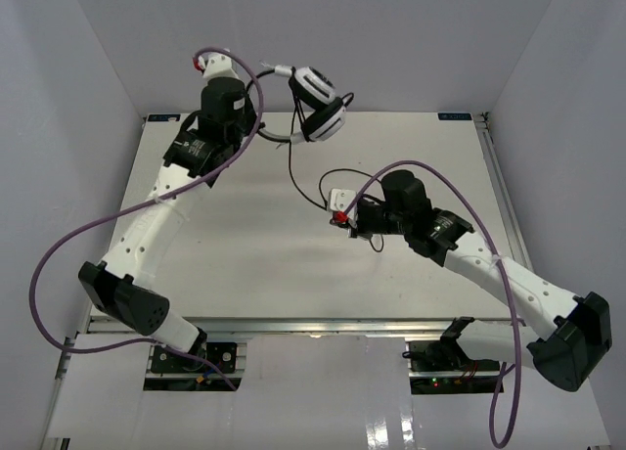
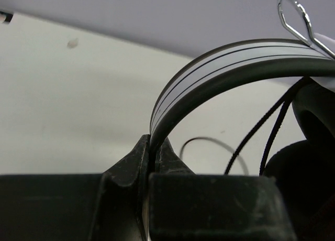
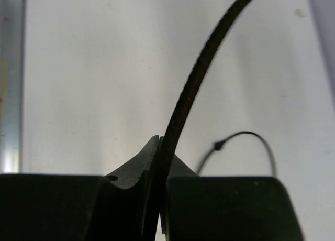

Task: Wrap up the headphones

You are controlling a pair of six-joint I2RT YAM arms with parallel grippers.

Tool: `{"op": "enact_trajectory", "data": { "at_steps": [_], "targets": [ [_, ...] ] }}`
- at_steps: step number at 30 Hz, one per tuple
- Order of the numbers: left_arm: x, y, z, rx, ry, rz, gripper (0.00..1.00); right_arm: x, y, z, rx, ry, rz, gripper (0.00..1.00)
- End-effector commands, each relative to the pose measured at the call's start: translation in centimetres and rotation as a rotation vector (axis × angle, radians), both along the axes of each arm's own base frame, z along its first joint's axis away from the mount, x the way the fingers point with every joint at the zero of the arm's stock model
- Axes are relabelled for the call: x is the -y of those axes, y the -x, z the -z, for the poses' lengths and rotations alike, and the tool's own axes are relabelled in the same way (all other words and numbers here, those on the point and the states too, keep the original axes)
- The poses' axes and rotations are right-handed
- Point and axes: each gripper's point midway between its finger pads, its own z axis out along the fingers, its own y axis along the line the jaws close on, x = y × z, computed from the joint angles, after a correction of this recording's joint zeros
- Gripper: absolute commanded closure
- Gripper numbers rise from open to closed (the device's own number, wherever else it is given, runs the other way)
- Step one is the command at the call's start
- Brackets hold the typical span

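The headphones (image 1: 319, 102) hang in the air over the table's back edge, with their white-and-black ear cups side by side. My left gripper (image 1: 254, 100) is shut on the thin curved headband (image 2: 220, 63), which rises from the jaws (image 2: 154, 146) and arcs right to a black ear cup (image 2: 309, 173). The thin dark cord (image 1: 290, 161) runs down from the headphones towards mid-table. My right gripper (image 1: 331, 208) is shut on the cord (image 3: 193, 84), which curves up and to the right out of the closed jaws (image 3: 163, 152). A slack loop of cord (image 3: 251, 139) lies on the table beyond.
Thick purple robot cables (image 1: 59, 254) loop off both arms. The white table (image 1: 245, 245) has a metal rail along its right edge (image 1: 501, 186). Grey walls close in the back and both sides.
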Motion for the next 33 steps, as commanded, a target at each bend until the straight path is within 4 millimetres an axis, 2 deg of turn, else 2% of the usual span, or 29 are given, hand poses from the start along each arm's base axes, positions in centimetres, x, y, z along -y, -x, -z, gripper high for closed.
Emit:
{"op": "enact_trajectory", "data": {
  "at_steps": [1, 4, 7, 11, 16, 19, 23, 27, 33],
  "targets": [
    [-0.6, -1.4, 7.2, -0.104, -0.155, -0.011, 1.00, 4.7, -5.2, -5.7, 0.341, 0.204, 0.240, 0.92],
    [-0.5, -0.7, 11.9, -0.196, -0.209, 0.030, 1.00, 5.2, -7.2, -8.6, 0.448, 0.224, 0.308, 0.92],
    [-0.5, 0.7, 14.6, -0.248, -0.244, 0.077, 1.00, 5.7, -9.4, -11.1, 0.527, 0.237, 0.400, 0.92],
    [-0.4, 2.5, 16.1, -0.265, -0.269, 0.156, 1.00, 5.3, -10.9, -12.8, 0.546, 0.205, 0.429, 0.92],
    [1.9, 5.2, 16.9, -0.274, -0.252, 0.364, 1.00, 4.1, -12.9, -12.6, 0.505, 0.158, 0.428, 0.92],
    [3.3, 7.0, 16.3, -0.251, -0.230, 0.452, 1.00, 3.1, -14.5, -11.3, 0.376, 0.083, 0.411, 0.92],
    [5.0, 9.5, 13.9, -0.179, -0.189, 0.574, 1.00, 2.3, -16.1, -9.6, 0.204, -0.007, 0.378, 0.92],
    [6.7, 11.4, 12.0, -0.137, -0.139, 0.687, 1.00, 1.7, -17.0, -7.4, 0.047, -0.064, 0.339, 0.92],
    [8.4, 12.8, 8.0, -0.053, -0.048, 0.780, 1.00, 2.7, -17.6, -2.7, -0.148, -0.096, 0.340, 0.92]
  ]
}}
